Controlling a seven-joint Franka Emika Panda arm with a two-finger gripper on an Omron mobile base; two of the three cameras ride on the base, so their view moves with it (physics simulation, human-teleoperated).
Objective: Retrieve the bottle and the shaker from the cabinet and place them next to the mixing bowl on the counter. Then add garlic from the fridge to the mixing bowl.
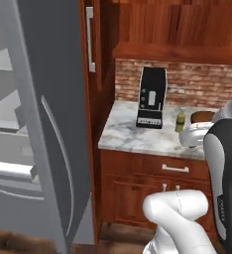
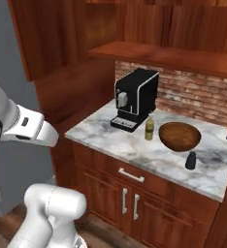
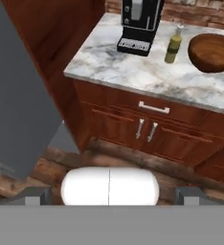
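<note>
Low in the hand view, the hand point(image 3: 109, 196) shows two dark fingertips point(image 3: 33, 195) set far apart with nothing between them, so it is open and carries nothing, pulled back from the cabinets and looking down over the floor and the marble worktop point(image 3: 133, 72).

On that worktop the small olive-yellow bottle point(image 2: 149, 129) stands upright just beside the round dark wooden mixing bowl point(image 2: 180, 136), on the side toward the black coffee machine point(image 2: 135, 99). A small dark shaker point(image 2: 190, 161) stands upright near the bowl's other side, toward the worktop's front edge. Both sit close to the bowl without touching it, which reads as the cabinet items already placed as the task asks (a judgement from how they lie).

Garlic is what remains. From the left base view, the grey fridge door point(image 1: 48, 124) stands swung open, with pale shelves point(image 1: 9, 168) exposed behind it; no garlic can be made out there. An empty, wide hand suits reaching into those shelves next, and the open door leaves the way free.
</note>
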